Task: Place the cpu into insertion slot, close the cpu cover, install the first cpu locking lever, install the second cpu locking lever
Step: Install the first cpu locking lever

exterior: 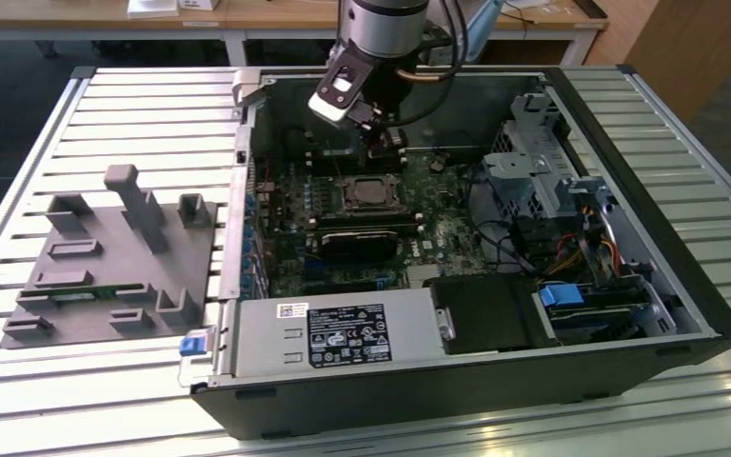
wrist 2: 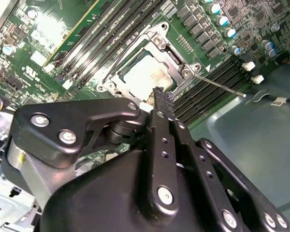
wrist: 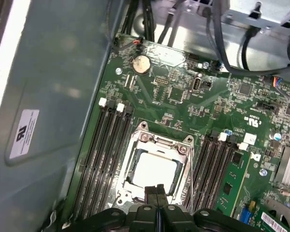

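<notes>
The cpu lies flat in the insertion slot on the green board, its pale metal top showing. The silver cpu cover sits down around it as a frame. In the second wrist view the cpu shows inside the cover, and one thin silver locking lever sticks out sideways over the memory slots. My gripper is shut with nothing between its fingers, its tips just above the socket's edge. In the exterior view the gripper hangs over the socket inside the case.
The open computer case stands on a slatted metal table. Long black memory slots flank the socket on both sides. A drive cage and cables fill the exterior view's right. A grey fixture plate lies at its left.
</notes>
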You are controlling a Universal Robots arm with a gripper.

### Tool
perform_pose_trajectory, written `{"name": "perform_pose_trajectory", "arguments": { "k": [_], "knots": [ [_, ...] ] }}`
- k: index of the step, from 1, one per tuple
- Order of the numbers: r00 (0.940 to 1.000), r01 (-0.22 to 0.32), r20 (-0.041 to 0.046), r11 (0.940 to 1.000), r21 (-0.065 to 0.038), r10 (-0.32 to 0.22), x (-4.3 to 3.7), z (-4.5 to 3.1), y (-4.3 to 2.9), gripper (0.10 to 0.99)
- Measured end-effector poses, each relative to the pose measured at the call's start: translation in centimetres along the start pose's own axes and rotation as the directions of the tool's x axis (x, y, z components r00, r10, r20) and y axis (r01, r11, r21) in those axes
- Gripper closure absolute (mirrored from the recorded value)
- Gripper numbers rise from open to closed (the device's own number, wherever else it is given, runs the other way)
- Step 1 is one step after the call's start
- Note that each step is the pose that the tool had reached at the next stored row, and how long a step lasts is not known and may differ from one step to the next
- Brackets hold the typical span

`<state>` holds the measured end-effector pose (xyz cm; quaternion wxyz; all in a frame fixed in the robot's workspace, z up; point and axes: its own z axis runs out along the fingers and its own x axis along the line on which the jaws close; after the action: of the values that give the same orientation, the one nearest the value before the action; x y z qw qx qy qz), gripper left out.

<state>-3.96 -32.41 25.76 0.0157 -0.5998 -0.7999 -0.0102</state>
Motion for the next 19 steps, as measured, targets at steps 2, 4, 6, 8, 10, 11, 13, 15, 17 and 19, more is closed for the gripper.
{"name": "perform_pose_trajectory", "arguments": {
  "k": [2, 4, 6, 8, 10, 11, 13, 15, 17, 19],
  "knots": [
    [1.0000, 0.008, 0.0000, 1.0000, 0.000, -0.008, 0.00, 0.00, 0.00, 0.980],
    [0.9999, 0.016, 0.0000, 0.9999, 0.001, -0.016, 0.00, 0.00, 0.00, 0.980],
    [0.9998, 0.022, 0.0000, 0.9998, 0.001, -0.022, 0.00, 0.00, 0.00, 0.980],
    [0.9996, 0.028, 0.0000, 0.9996, 0.001, -0.028, 0.00, 0.00, 0.00, 0.980],
    [0.9995, 0.032, 0.0000, 0.9995, 0.001, -0.032, 0.00, 0.00, 0.00, 0.980],
    [0.9994, 0.034, 0.0001, 0.9994, 0.001, -0.034, 0.00, 0.00, -0.01, 0.980],
    [0.9992, 0.040, 0.0001, 0.9992, 0.002, -0.040, 0.00, 0.00, -0.01, 0.980],
    [0.9984, 0.056, 0.0001, 0.9984, 0.002, -0.056, 0.01, 0.00, -0.02, 0.980],
    [0.9970, 0.077, 0.0001, 0.9970, 0.003, -0.077, 0.01, 0.00, -0.02, 0.980],
    [0.9955, 0.095, 0.0000, 0.9955, 0.004, -0.095, 0.01, 0.00, -0.02, 0.980]
  ]
}}
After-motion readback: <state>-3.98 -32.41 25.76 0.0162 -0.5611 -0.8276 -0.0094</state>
